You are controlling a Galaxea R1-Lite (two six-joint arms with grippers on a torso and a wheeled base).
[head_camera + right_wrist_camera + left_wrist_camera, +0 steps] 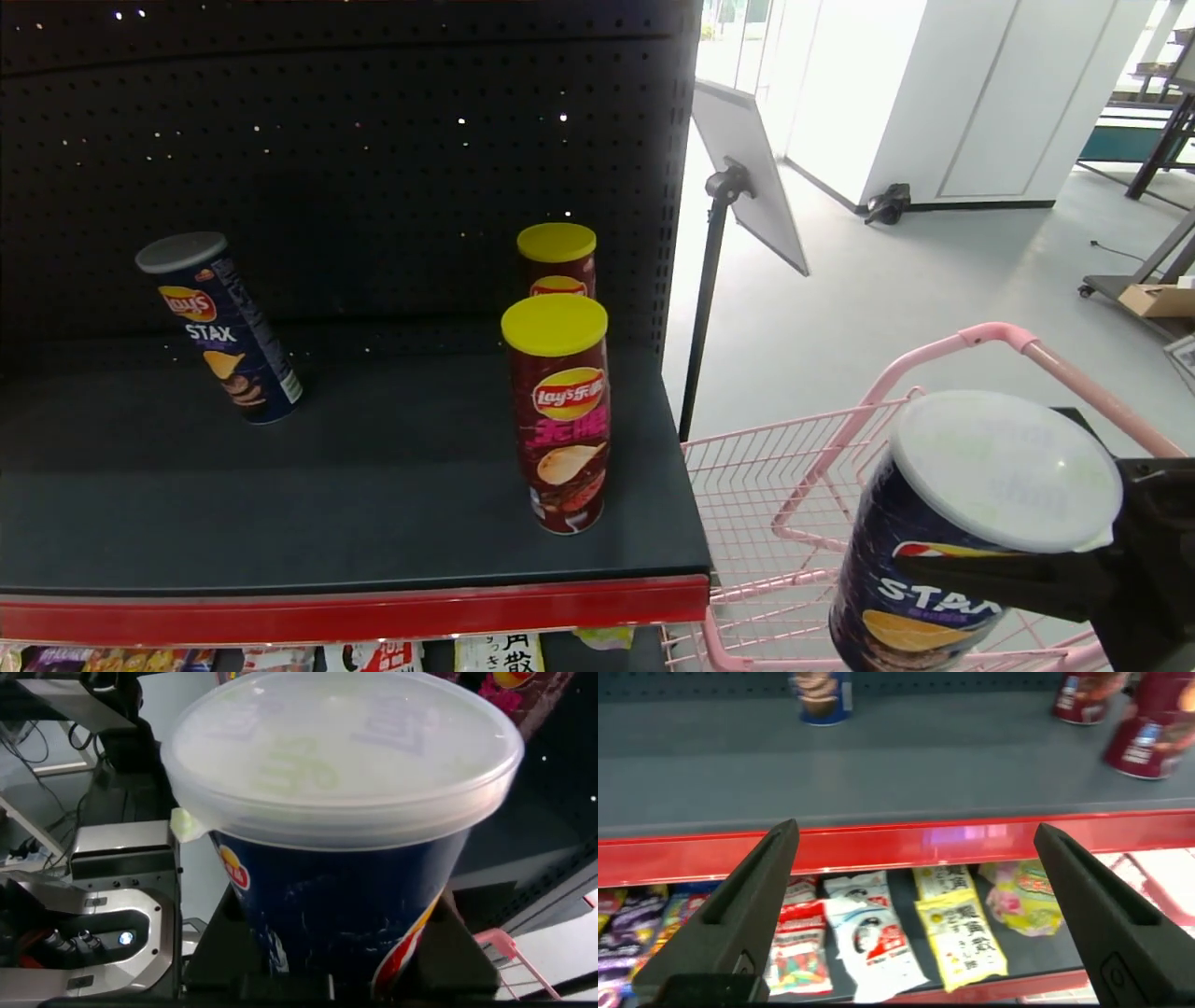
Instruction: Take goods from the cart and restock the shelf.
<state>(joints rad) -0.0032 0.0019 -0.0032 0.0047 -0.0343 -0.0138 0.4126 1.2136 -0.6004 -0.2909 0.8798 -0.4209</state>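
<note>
a: item one, nearest. what is listed?

b: right pincer [1013,579], closed around a dark blue chip can [990,476] with a pale lid. the can is held upright above the pink cart [990,334], at the robot's right, apart from the shelf.

a: and the other arm?

b: left pincer [915,840], spread wide, nothing between its fingers [747,905]. it is placed low in front of the shelf's red front edge [971,845].

a: what is recorded below that edge?

b: snack packets [957,933], laid side by side on the lower shelf.

a: next, the shelf itself.

b: dark shelf board [373,504]. three cans are entered on it, all upright. a maroon can [560,411] with a yellow lid is set near the front, toward the right end. a second maroon can [557,261], same lid, is placed directly behind it, close to the pegboard back panel [373,140]. a blue can on the shelf [219,327], grey-lidded, is set well apart to the left, toward the back.

a: anything beyond?

b: a white board on a black stand [752,173], noted past the shelf's right end, on the grey floor [887,299].
</note>
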